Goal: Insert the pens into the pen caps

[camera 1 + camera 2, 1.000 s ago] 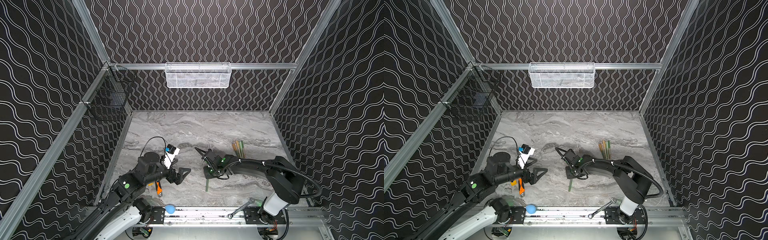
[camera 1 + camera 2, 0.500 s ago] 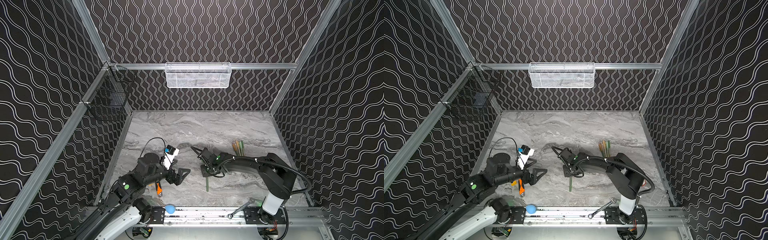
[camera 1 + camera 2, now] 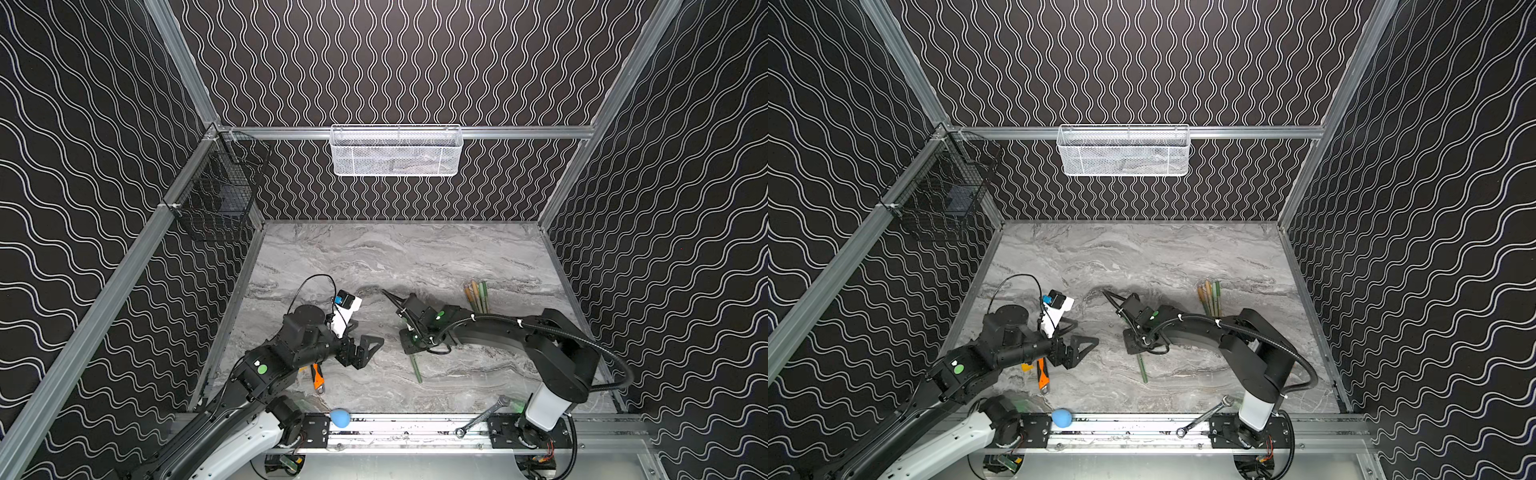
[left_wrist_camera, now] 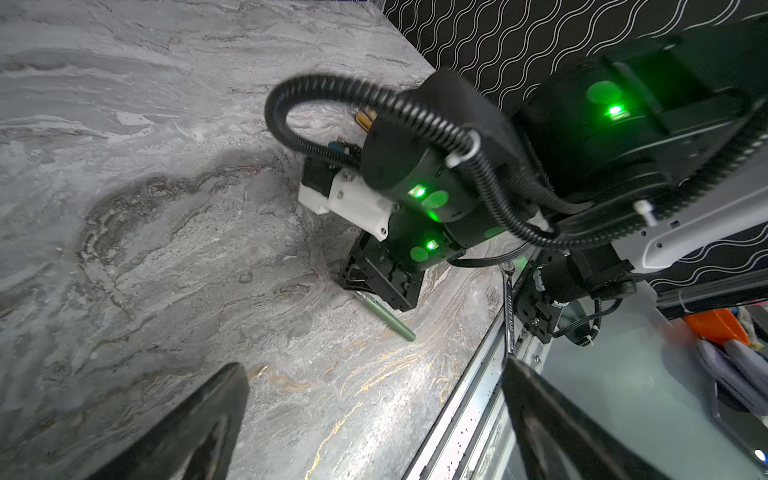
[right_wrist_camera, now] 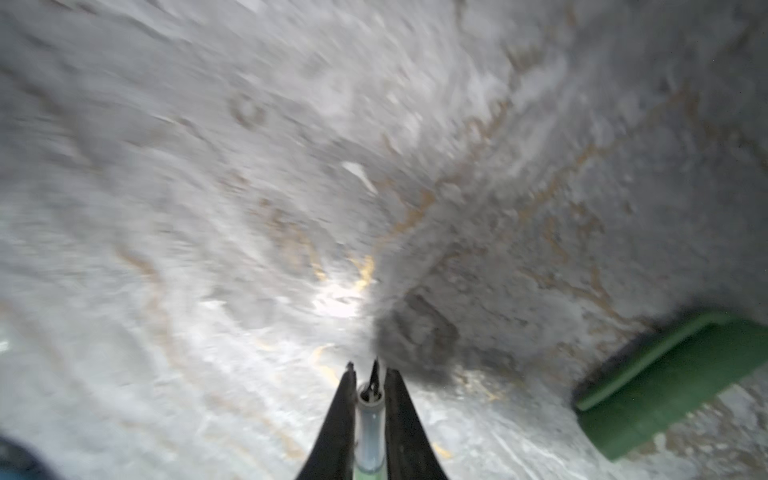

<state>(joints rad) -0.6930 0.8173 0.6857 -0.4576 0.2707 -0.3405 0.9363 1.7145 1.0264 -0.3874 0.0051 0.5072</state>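
The right gripper (image 5: 368,368) sits low on the marble table (image 3: 415,257), with its jaws closed on a green pen (image 5: 369,432) near the dark tip. Only the right wrist view shows a green pen cap (image 5: 665,386) lying near the tip. The left gripper (image 4: 372,365) hovers nearby, wide open and empty.

We find a single pen (image 3: 416,369) lying on the table (image 3: 374,257) forward of centre, its far end between the fingers of the right gripper (image 5: 369,372). A bundle of pens (image 3: 477,296) lies behind it and to the right, well apart. The utility knife (image 3: 318,376) lies to the left, partly under the left arm (image 3: 291,353). On the front rail (image 3: 407,428) rest a ball (image 3: 340,418), left, and a wrench (image 3: 482,419), right.
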